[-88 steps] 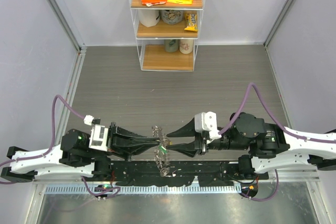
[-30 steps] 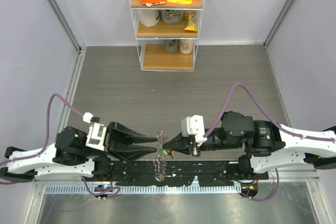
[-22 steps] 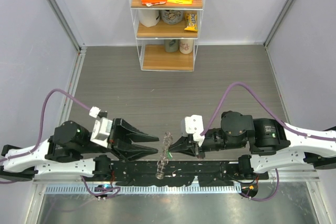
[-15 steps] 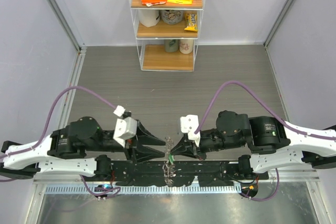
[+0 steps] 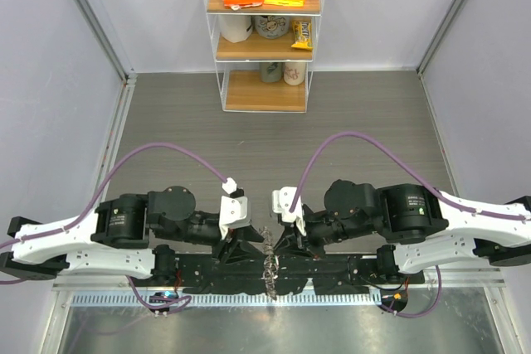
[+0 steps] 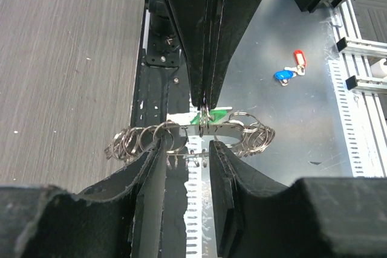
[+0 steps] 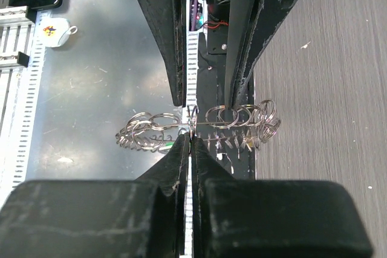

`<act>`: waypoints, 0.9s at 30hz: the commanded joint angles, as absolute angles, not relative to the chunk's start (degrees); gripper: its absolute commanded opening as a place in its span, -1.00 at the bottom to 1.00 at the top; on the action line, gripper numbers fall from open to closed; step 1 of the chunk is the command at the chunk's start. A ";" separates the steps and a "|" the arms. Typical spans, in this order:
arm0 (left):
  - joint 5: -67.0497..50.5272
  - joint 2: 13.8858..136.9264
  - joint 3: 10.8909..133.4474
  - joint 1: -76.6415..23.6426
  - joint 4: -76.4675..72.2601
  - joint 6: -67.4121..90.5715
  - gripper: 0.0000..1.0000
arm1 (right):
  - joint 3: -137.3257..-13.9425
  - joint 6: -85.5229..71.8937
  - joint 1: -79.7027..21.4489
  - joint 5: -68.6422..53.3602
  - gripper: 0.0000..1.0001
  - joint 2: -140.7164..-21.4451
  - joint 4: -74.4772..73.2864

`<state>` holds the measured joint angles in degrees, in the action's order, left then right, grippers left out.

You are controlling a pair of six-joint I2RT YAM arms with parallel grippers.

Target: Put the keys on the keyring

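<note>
Keyring hangs as a row of silvery loops, strung crosswise between the two grippers over the black base plate at the table's near edge. In the top view it is a small glinting cluster where the two arms meet nose to nose.

The right gripper has its fingers pressed together, pinching a thin ring at the middle of the row. The loops fan out to either side of that grip.

The left gripper is partly open. One finger sits on each side of the pinch point, and the keyring crosses the gap between them. Whether its pads touch the loops cannot be told.

A green key shows as a sliver just behind the row, close beside the right gripper's tips. How it is attached is not clear.

A red tag and a blue tag lie together on the metal sheet, well apart from the keyring.
</note>
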<state>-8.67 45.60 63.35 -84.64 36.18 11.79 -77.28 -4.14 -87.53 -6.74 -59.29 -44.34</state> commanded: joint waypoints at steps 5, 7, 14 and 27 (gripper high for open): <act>-9.76 45.00 66.09 -84.81 36.12 12.04 -0.22 | -80.07 -6.33 -87.10 -7.73 -0.89 -61.08 -40.17; -10.11 45.35 66.09 -84.81 36.38 11.95 -0.21 | -80.42 -6.15 -86.92 -7.56 -0.89 -61.70 -39.82; -9.93 45.70 65.66 -84.81 36.91 11.87 -0.26 | -81.21 -5.89 -86.66 -7.47 -0.89 -63.10 -39.20; -8.70 46.76 66.01 -84.81 39.20 10.99 -0.72 | -82.27 -5.01 -86.31 -8.35 -0.89 -64.51 -39.11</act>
<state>-9.04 46.02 63.81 -84.64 37.82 11.68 -78.91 -4.95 -86.39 -7.33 -64.40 -44.14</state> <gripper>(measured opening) 0.184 0.068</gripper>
